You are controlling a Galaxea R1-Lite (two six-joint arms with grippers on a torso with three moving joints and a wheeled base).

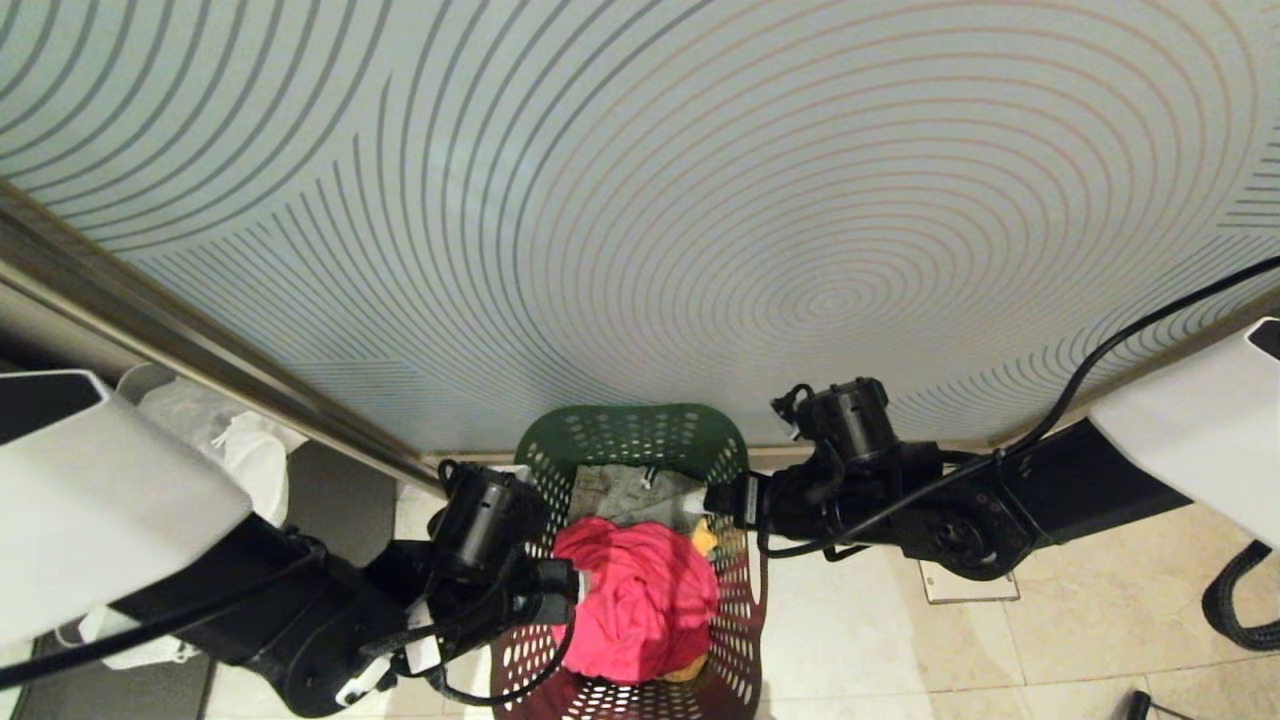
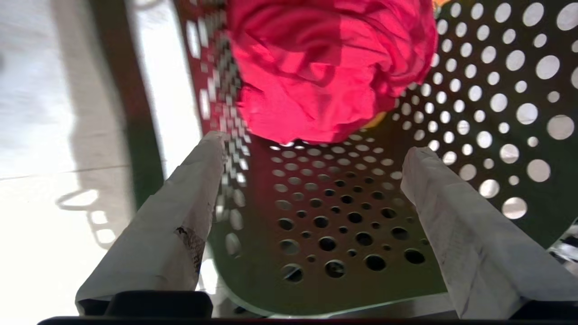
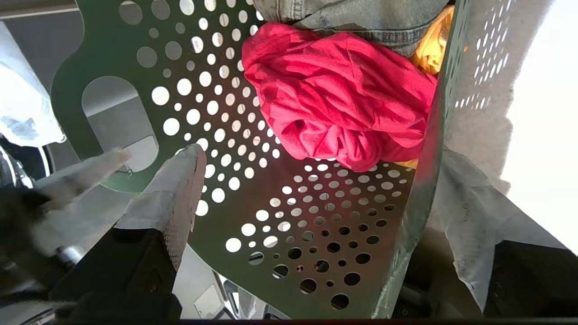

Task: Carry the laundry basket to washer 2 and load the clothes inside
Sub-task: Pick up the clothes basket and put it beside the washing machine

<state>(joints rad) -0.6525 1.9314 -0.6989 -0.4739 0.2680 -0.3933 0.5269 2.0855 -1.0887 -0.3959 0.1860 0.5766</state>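
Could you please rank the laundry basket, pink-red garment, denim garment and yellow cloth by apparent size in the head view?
1. laundry basket
2. pink-red garment
3. denim garment, partly buried
4. yellow cloth, only a corner visible

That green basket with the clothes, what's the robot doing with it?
The robot has both arms down at the laundry basket on the floor by a striped wall. The left gripper and right gripper each straddle a side wall with fingers open, not squeezing. Inside lie a pink-red garment, a denim-like garment and a yellow cloth.
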